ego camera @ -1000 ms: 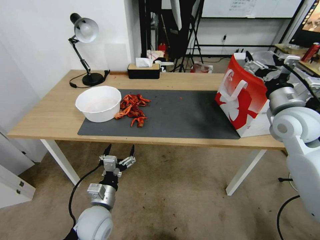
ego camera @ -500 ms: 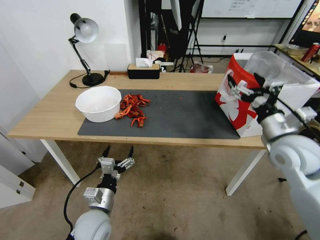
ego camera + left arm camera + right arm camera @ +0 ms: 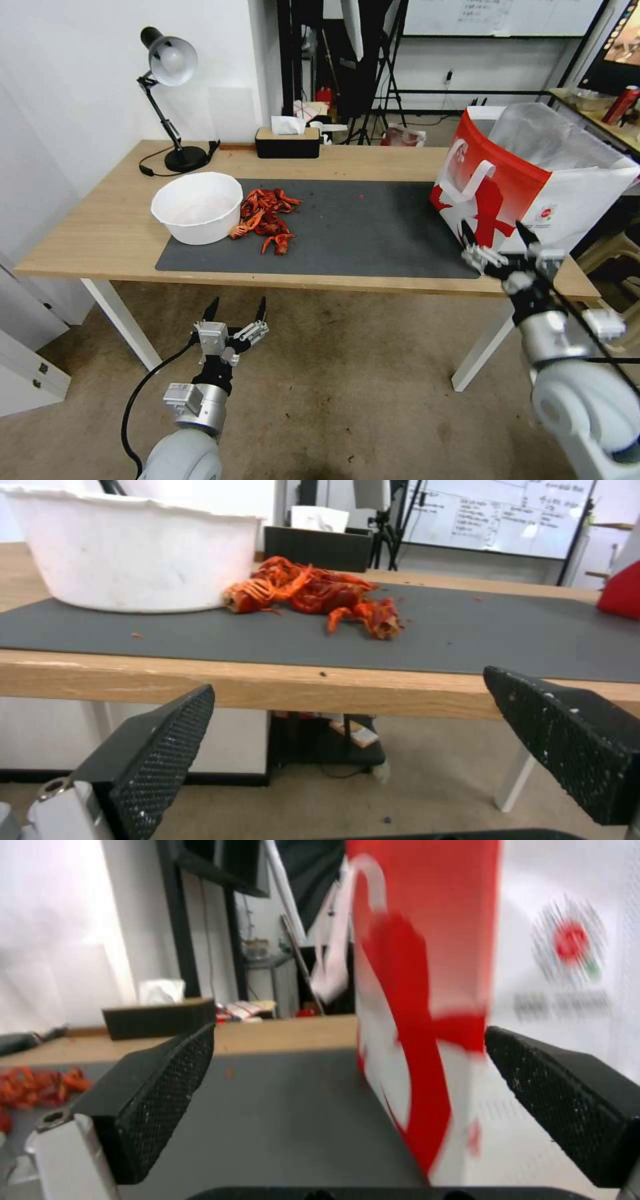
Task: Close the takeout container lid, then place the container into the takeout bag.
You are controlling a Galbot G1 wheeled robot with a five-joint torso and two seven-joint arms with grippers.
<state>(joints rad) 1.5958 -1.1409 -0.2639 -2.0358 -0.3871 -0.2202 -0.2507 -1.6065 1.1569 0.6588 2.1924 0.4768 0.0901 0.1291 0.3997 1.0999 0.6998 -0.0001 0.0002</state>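
Your right tool (image 3: pixel 499 255) hangs wide open and empty just beside the takeout bag (image 3: pixel 527 180); swing carelessly and you'll topple it off the bench (image 3: pixel 107 233). Left tool (image 3: pixel 235 313) is parked below, open, empty.

Both arms end in glossy white rounded joint shells, each followed by a brushed silver cylindrical wrist section. The left gripper (image 3: pixel 235 312) has a small silver block body with visible screws and slim black fingers tapering to points; a black cable loops from its wrist back along the arm. The right gripper (image 3: pixel 497 241) is built alike, with silver ribbed linkages and a black cable running beside it. In the wrist views the finger pads (image 3: pixel 160 750) are black with a fine waffle texture, speckled white, on pale metal mounts
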